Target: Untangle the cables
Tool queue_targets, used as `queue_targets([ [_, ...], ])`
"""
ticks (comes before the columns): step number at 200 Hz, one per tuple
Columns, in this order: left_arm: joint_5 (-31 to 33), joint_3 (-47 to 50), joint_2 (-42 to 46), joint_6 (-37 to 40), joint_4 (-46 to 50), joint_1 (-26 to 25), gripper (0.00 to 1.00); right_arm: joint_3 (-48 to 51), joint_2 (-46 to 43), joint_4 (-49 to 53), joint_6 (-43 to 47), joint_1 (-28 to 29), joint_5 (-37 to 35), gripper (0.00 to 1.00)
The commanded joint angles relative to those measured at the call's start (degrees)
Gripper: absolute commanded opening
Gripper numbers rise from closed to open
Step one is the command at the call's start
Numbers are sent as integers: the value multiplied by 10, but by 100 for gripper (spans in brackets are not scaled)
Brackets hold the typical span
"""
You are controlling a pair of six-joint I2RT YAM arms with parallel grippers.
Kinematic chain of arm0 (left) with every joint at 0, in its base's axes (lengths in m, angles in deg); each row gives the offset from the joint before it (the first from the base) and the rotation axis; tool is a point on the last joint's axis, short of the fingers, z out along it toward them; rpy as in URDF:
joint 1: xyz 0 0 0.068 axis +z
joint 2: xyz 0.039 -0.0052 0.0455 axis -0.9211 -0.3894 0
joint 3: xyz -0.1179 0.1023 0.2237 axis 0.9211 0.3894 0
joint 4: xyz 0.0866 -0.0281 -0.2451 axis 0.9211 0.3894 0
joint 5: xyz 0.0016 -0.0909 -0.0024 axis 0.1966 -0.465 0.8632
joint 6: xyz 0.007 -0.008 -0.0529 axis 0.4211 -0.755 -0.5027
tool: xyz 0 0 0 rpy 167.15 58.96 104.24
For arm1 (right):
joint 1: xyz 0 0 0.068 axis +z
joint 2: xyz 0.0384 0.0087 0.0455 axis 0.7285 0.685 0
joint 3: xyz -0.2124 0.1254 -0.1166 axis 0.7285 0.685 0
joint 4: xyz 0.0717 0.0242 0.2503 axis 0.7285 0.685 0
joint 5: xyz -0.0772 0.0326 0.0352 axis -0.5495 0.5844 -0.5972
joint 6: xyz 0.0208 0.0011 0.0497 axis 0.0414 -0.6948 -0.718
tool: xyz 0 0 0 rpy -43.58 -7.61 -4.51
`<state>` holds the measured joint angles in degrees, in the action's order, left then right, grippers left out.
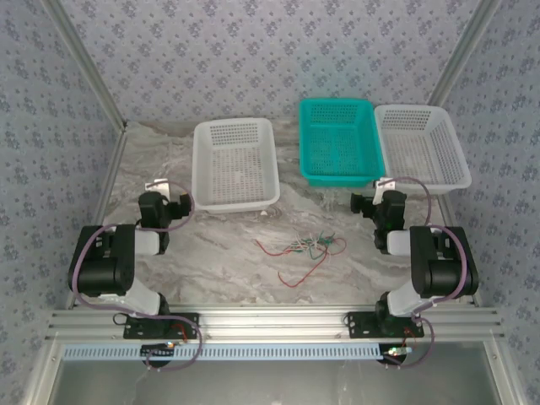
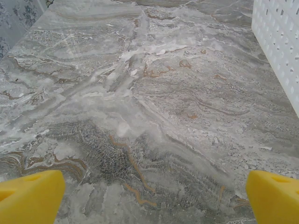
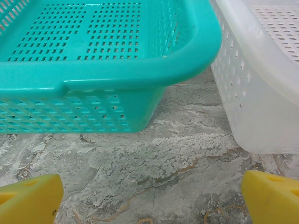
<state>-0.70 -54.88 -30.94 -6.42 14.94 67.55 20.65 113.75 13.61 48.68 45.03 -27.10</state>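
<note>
Left arm (image 1: 105, 261) and right arm (image 1: 443, 261) low, elbows back; left fingers (image 2: 30, 198) and right fingers (image 3: 273, 196) wide apart, empty.

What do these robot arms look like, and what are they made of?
The left arm and right arm have chunky black joints and white links, with purple cables looping alongside. The left tool and right tool have bright yellow, wedge-shaped fingertips.

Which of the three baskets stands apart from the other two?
The left white basket; the teal basket and the right white basket sit side by side.
</note>
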Motion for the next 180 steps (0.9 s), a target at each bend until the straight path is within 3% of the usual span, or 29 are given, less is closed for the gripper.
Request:
queue_targets([
  [1,-5,-12,11,4,-12,0,100,-10,-7,-2,10,-2,-1,100],
  [73,-5,-12,10,4,-12,0,100,-10,-7,-1,4,-10,12,100],
  [122,-17,-12,11,7,-12,1,99,-10,-22,4,10,4,-20,100],
  [143,-23,-5,13,13,-23,-1,99,-43,-99,141,-15,22,-93,100],
  [180,8,38,79,11,-50,-9,99,-123,-246,429,-228,18,-116,100],
])
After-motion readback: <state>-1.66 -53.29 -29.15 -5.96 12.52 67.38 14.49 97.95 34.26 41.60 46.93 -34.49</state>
